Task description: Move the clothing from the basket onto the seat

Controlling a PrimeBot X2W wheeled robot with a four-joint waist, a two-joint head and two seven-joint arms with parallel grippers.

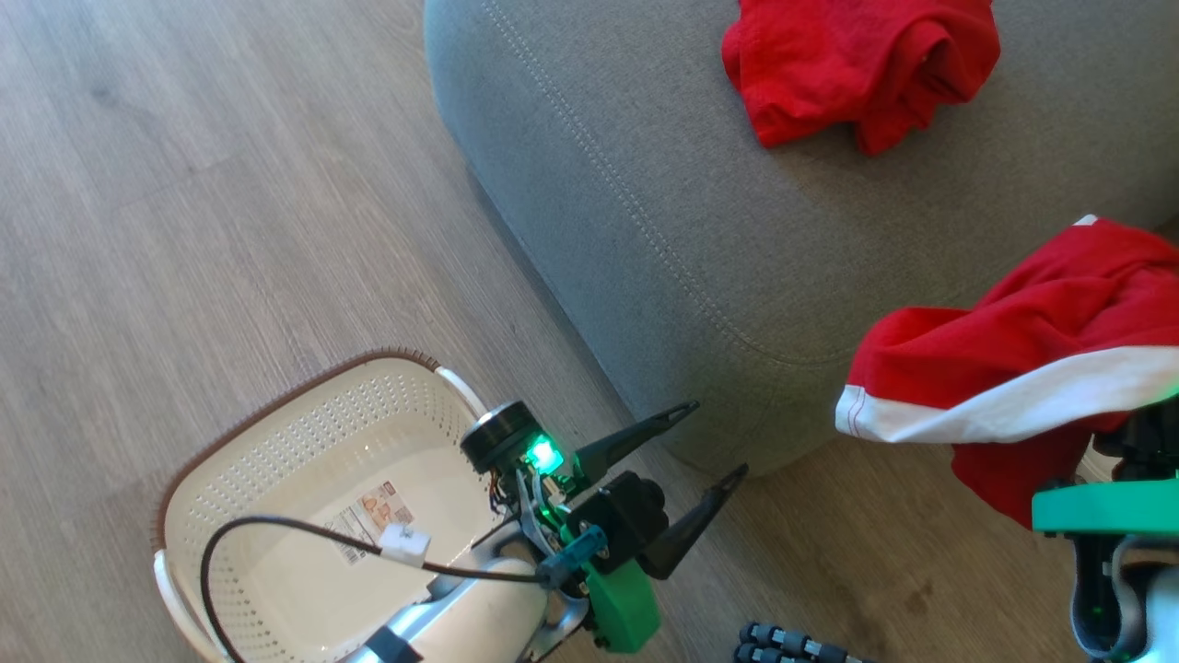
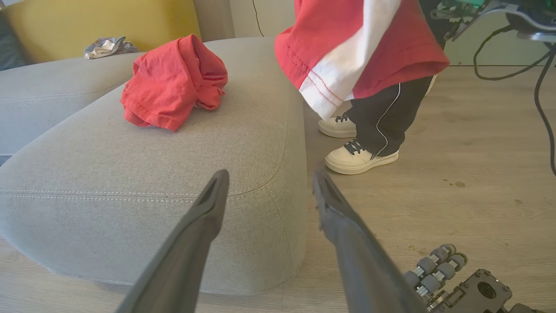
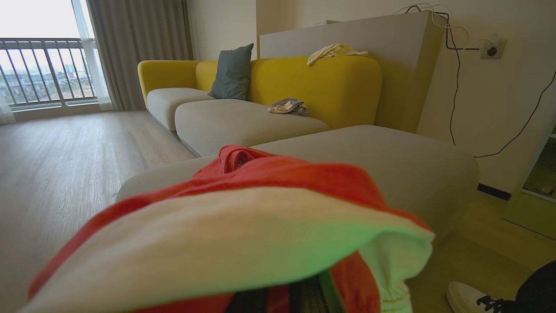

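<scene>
The cream basket (image 1: pixel 276 433) stands on the floor at the lower left with only its paper label inside. My left gripper (image 1: pixel 717 438) hovers open between the basket and the corner of the grey seat (image 1: pixel 663 212); in the left wrist view its fingers (image 2: pixel 204 226) spread wide with nothing between them. One plain red piece of clothing (image 1: pixel 857 64) lies crumpled on the seat (image 2: pixel 173 174). The red garment with white bands (image 1: pixel 1013 368) hangs in the air at the seat's right edge. It drapes over my right gripper and hides the fingers; only the green wrist body (image 1: pixel 1101 506) shows.
A person's white shoes (image 2: pixel 354 158) and dark trousers stand on the wood floor right of the seat. My base's rollers (image 2: pixel 438 265) sit low by the left gripper. A yellow sofa (image 3: pixel 325 82) with small cloths lies beyond the seat. Cables hang along the wall.
</scene>
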